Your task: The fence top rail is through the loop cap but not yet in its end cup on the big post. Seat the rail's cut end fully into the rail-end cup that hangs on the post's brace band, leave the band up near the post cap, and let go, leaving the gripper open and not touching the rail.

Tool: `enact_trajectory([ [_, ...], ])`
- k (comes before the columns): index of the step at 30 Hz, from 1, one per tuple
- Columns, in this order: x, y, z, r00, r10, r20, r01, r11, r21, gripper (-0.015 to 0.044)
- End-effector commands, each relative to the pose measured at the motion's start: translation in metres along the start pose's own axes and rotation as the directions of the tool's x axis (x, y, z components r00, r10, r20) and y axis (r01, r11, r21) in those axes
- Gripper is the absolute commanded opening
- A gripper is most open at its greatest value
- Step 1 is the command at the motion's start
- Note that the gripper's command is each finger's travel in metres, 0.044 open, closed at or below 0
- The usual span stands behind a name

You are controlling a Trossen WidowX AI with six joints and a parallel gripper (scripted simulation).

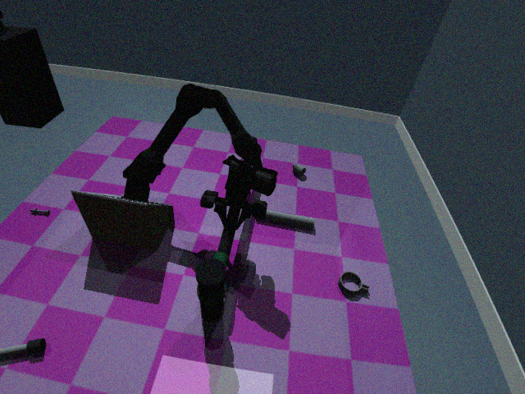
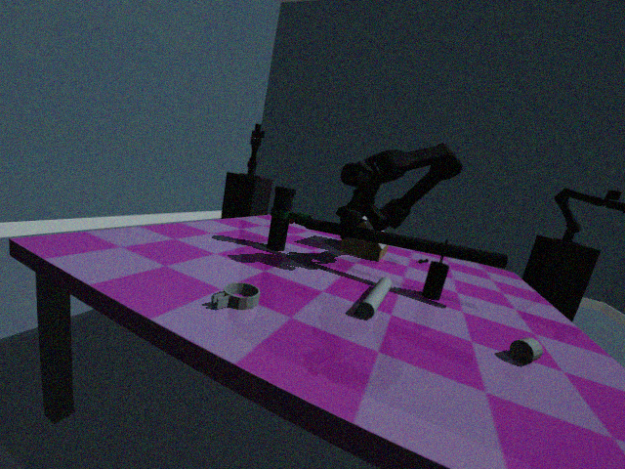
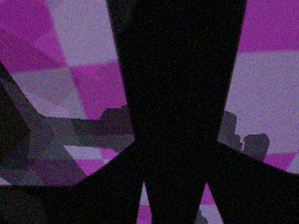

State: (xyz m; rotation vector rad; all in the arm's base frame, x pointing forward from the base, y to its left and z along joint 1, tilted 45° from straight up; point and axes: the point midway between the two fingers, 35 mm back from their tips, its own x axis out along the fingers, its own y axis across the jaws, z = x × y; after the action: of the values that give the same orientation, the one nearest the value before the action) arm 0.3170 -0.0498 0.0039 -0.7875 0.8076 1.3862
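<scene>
The dark rail (image 1: 226,242) (image 2: 429,242) (image 3: 179,70) runs level above the table. Its near end meets the green-tinted rail-end cup (image 1: 220,257) high on the big post (image 1: 211,292) (image 2: 277,232); how deep it sits there cannot be told. The big post stands upright, with the dark band close under its cap. The small post (image 2: 435,280) stands under the rail's other part, with a thin loop piece rising at the rail; the top view does not show it clearly. My gripper (image 1: 230,220) (image 3: 170,142) is shut on the rail between the posts.
A grey tube (image 1: 289,222) (image 2: 374,298), a ring clamp (image 1: 358,292) (image 2: 247,303) and a small cap (image 1: 298,170) (image 2: 531,349) lie on the checkered table. A slanted board (image 1: 127,233) stands beside the arm. A small bolt (image 1: 39,212) lies farther left. A capped tube (image 1: 35,348) shows lower left.
</scene>
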Motion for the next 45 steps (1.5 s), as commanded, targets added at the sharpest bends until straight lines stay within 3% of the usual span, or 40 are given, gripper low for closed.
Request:
enact_trajectory([
  [1, -0.0006, 0.0001, -0.0007, 1.0, -0.001, -0.002, 0.001, 1.0, 0.002, 0.0],
  [45, -0.0041, 0.001, -0.0037, 1.0, 0.0, -0.012, 0.001, 1.0, 0.004, 0.0],
])
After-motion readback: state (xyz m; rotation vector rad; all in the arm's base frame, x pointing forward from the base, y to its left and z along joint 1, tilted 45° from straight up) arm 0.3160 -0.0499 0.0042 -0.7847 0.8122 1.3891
